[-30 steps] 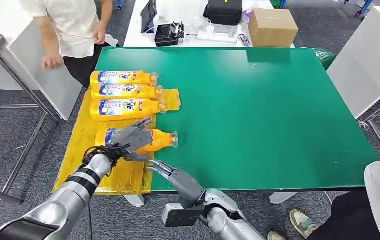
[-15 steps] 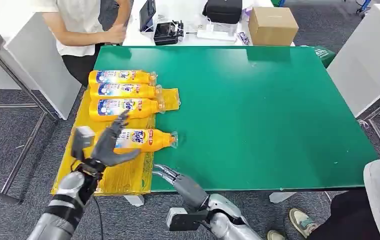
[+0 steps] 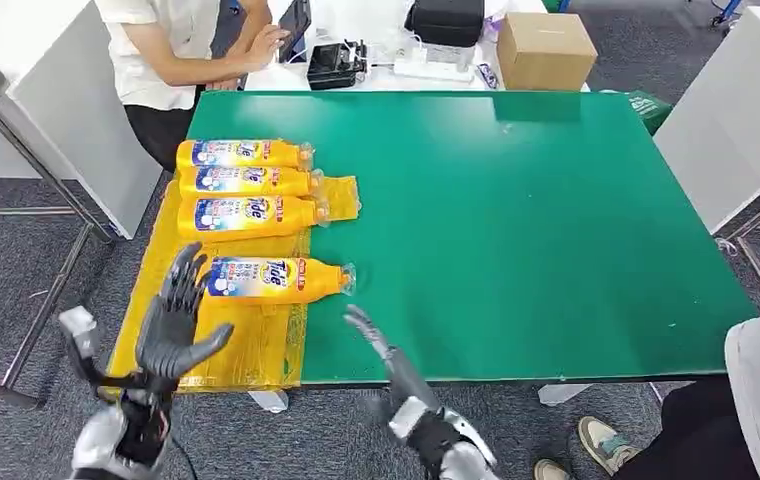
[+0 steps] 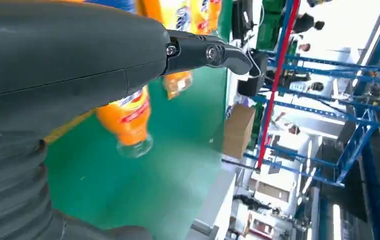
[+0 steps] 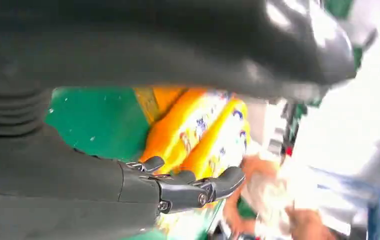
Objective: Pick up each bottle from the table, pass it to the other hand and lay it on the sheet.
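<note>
Three orange bottles point(image 3: 249, 183) lie side by side on the yellow sheet point(image 3: 246, 345) at the left of the green table point(image 3: 516, 220). A further orange bottle point(image 3: 274, 280) lies nearer me, its cap end reaching past the sheet's edge. My left hand point(image 3: 176, 320) hovers over the sheet's near left part, fingers spread and holding nothing, a little short of that bottle. My right hand point(image 3: 381, 350) is at the table's front edge with its fingers stretched out and empty. The left wrist view shows the near bottle's neck point(image 4: 128, 120) beyond my left hand's fingers point(image 4: 208, 52).
A person point(image 3: 171, 40) leans on the white table behind the far left corner. A cardboard box point(image 3: 544, 52) and a black case point(image 3: 446, 20) stand there too. A grey table point(image 3: 726, 130) is on the left, and someone's leg point(image 3: 756, 400) at lower right.
My left hand has let go of the near bottle and pulled back toward me, fingers spreading. My right hand has drawn back and lifted at the table's edge. The person stepped to the back table.
</note>
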You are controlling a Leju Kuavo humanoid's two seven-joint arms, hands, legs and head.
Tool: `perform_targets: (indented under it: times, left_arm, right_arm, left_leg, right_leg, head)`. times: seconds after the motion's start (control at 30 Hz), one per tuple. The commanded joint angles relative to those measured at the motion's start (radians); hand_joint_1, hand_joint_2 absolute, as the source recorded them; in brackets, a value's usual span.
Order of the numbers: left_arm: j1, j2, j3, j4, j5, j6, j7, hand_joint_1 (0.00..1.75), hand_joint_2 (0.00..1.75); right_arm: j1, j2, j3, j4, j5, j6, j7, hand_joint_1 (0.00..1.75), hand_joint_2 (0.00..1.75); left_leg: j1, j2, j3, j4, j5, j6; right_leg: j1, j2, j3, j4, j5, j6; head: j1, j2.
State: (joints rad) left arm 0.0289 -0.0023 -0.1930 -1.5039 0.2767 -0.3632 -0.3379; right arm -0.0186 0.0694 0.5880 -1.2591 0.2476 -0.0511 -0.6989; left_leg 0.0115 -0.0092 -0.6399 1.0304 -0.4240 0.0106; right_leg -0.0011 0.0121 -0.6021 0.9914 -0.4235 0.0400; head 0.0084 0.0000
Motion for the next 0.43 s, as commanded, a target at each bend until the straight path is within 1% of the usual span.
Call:
perform_targets:
  times: [0.03, 0.07, 0.13, 0.2, 0.27, 0.3, 0.4, 0.43]
  left_arm:
    - [0.133, -0.01, -0.091, -0.159, -0.079, 0.052, -0.022, 0.0, 1.75]
    - [0.127, -0.007, -0.089, -0.155, -0.077, 0.053, -0.022, 0.0, 1.75]
    - [0.125, -0.011, -0.096, -0.152, -0.082, 0.052, -0.024, 0.0, 1.75]
    - [0.133, -0.025, -0.12, -0.153, -0.112, 0.075, -0.031, 0.0, 1.75]
    - [0.134, -0.036, -0.152, -0.153, -0.17, 0.106, -0.057, 0.0, 1.75]
    - [0.137, -0.041, -0.168, -0.149, -0.167, 0.113, -0.057, 0.0, 1.75]
    - [0.151, -0.051, -0.188, -0.151, -0.17, 0.145, -0.073, 0.0, 1.75]
    - [0.16, -0.066, -0.183, -0.159, -0.144, 0.156, -0.086, 0.0, 1.75]
  right_arm:
    - [0.091, 0.014, -0.131, -0.154, -0.011, -0.007, 0.001, 0.0, 0.0]
    - [0.09, 0.014, -0.13, -0.152, -0.012, -0.007, 0.001, 0.0, 0.0]
    - [0.093, 0.024, -0.14, -0.16, -0.041, -0.003, 0.001, 0.0, 0.0]
    - [0.102, 0.037, -0.154, -0.173, -0.064, -0.008, 0.001, 0.0, 0.0]
    - [0.113, 0.055, -0.174, -0.199, -0.126, 0.013, 0.001, 0.0, 0.0]
    - [0.117, 0.069, -0.193, -0.199, -0.14, 0.016, 0.001, 0.0, 0.0]
    - [0.13, 0.095, -0.23, -0.207, -0.157, 0.02, 0.006, 0.0, 0.0]
    - [0.14, 0.118, -0.255, -0.223, -0.147, -0.024, 0.017, 0.0, 0.0]
  left_leg:
    - [-0.001, -0.001, 0.002, 0.0, -0.002, 0.001]
    - [0.0, -0.001, 0.001, 0.0, -0.001, 0.001]
    - [-0.001, 0.0, 0.004, 0.0, -0.003, 0.0]
    - [0.0, 0.0, 0.001, 0.0, -0.002, 0.0]
    - [-0.001, -0.001, 0.004, -0.001, -0.003, 0.0]
    - [0.0, -0.001, 0.001, 0.0, -0.002, 0.0]
    - [-0.001, -0.002, 0.005, -0.001, -0.003, 0.0]
    - [-0.001, -0.001, 0.002, -0.001, -0.002, 0.0]
  right_leg:
    - [0.0, -0.002, 0.003, 0.001, -0.002, 0.0]
    - [0.0, -0.002, 0.001, 0.0, -0.001, 0.0]
    - [-0.001, -0.002, 0.004, 0.001, -0.002, -0.001]
    - [0.0, -0.001, 0.001, 0.0, -0.001, 0.0]
    - [-0.001, -0.003, 0.004, 0.0, -0.002, -0.001]
    - [0.0, -0.002, 0.001, 0.0, -0.001, 0.0]
    - [-0.001, -0.003, 0.005, 0.0, -0.003, 0.0]
    - [0.0, -0.002, 0.002, 0.0, -0.001, 0.0]
  head:
    - [0.0, 0.0]
    - [0.0, 0.0]
    - [0.0, 0.0]
    - [0.0, 0.0]
    - [0.0, 0.0]
    - [0.0, 0.0]
    - [0.0, 0.0]
    - [0.0, 0.0]
